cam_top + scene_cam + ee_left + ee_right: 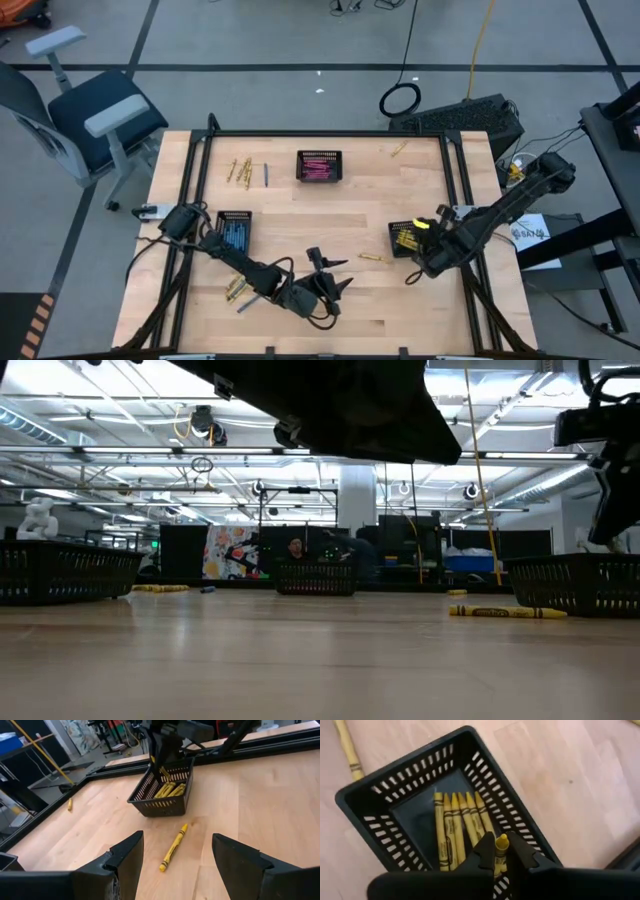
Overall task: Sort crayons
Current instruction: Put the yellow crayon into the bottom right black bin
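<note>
My right gripper (pixel 501 851) hangs over the black basket (pixel 380 795) that holds several yellow crayons (pixel 455 827), and is shut on one yellow crayon (pixel 501 845). In the high view this basket (pixel 403 238) stands at the table's right. My left gripper (pixel 177 839) is open near the table's front middle (pixel 333 273). It faces a loose yellow crayon (pixel 173 847) that lies flat on the wood ahead of its fingers, short of the yellow basket (pixel 165 790). My right gripper pinches the yellow crayon between its two fingertips (pixel 485 851), coming steeply from above. The crayon lies along the fingers. Its free end (pixel 502 839) sticks out past them toward the crayons in the basket. Whether it touches those crayons, I cannot tell.
A basket of pink crayons (pixel 319 166) stands at the far middle and a basket of blue ones (pixel 234 230) at the left. Loose crayons lie at the far left (pixel 243 172), the far right (pixel 398 150) and the near left (pixel 238 290). A black frame (pixel 330 133) rims the table.
</note>
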Tool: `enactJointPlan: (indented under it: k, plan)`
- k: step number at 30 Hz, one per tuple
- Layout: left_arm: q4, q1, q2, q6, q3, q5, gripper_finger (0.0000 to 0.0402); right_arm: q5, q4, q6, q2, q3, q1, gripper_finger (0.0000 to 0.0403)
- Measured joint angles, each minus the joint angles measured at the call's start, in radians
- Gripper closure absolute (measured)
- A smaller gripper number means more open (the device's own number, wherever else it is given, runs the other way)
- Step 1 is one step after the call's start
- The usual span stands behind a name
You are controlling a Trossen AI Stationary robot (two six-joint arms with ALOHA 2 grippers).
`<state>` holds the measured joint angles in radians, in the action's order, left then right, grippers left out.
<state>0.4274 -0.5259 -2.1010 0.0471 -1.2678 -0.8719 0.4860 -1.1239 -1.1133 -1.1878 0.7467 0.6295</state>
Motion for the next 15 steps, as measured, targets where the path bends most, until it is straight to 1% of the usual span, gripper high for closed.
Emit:
enactJointPlan:
  k: [2,6,9,12,15]
  plan:
    - [0.000,0.000,0.000,0.000,0.000,0.000,0.0167,-0.019,0.015,0.045,-0.014,0.000,-0.016,0.0400]
    - [0.000,0.000,0.000,0.000,0.000,0.002,0.0167,-0.020,0.048,0.113,-0.050,0.000,-0.037,0.0399]
    - [-0.001,0.000,0.000,0.000,0.000,0.003,0.0167,-0.039,0.087,0.160,-0.078,0.000,-0.049,0.0389]
    - [0.000,0.000,0.000,0.000,0.000,0.003,0.0167,-0.045,0.106,0.176,-0.107,0.000,-0.058,0.0362]
    - [-0.001,0.000,0.000,0.000,0.000,0.003,0.0167,-0.044,0.105,0.186,-0.128,-0.001,-0.060,0.0324]
